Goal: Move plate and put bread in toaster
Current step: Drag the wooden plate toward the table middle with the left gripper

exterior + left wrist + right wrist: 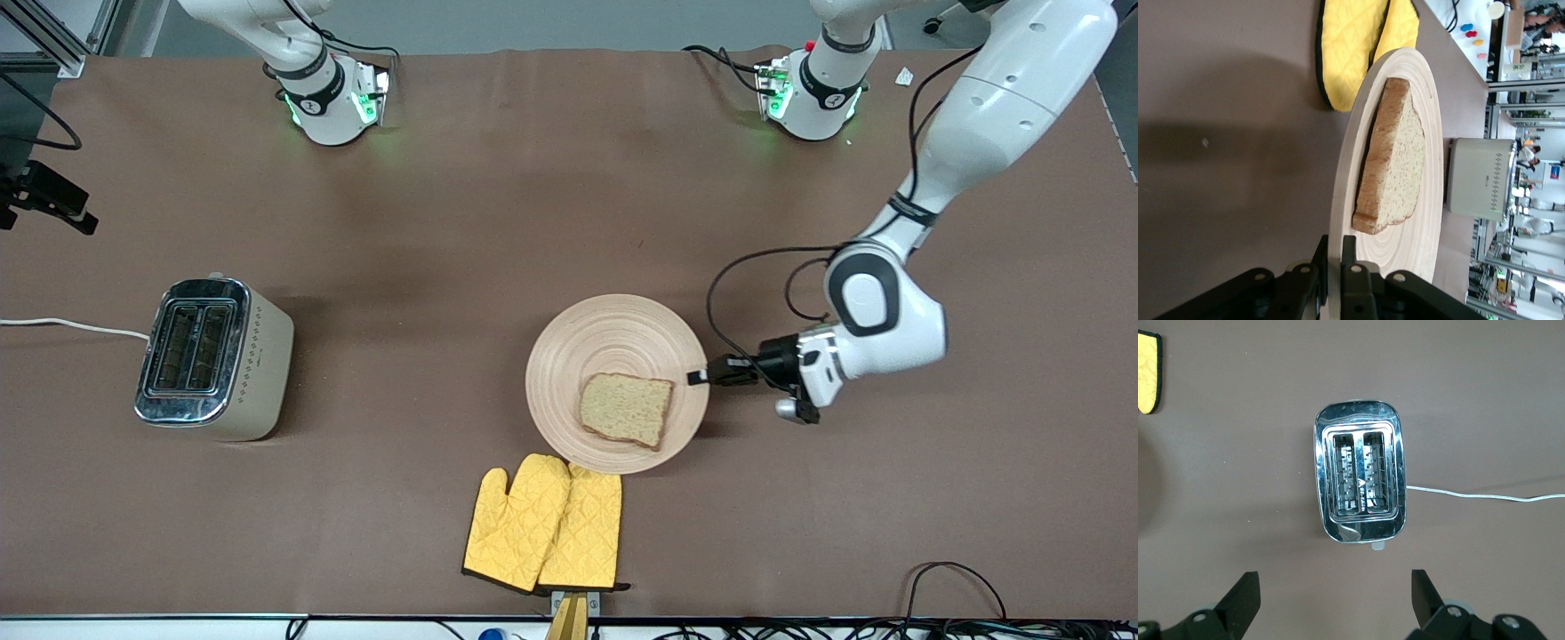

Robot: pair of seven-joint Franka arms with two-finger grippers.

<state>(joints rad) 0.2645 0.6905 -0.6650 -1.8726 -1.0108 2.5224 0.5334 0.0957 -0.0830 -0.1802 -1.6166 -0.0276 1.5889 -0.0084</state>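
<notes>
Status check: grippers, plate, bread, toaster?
Left gripper shut on plate rim. Right gripper open over toaster. Bread on plate, slots empty. Oven mitts clear of plate.

From high across the table (444, 222) we face both arm bases. Our left wrist camera looks close along the plate (1345, 200), sharing it and the toaster (213, 360) with that view. Our right wrist camera looks straight down on the toaster.
</notes>
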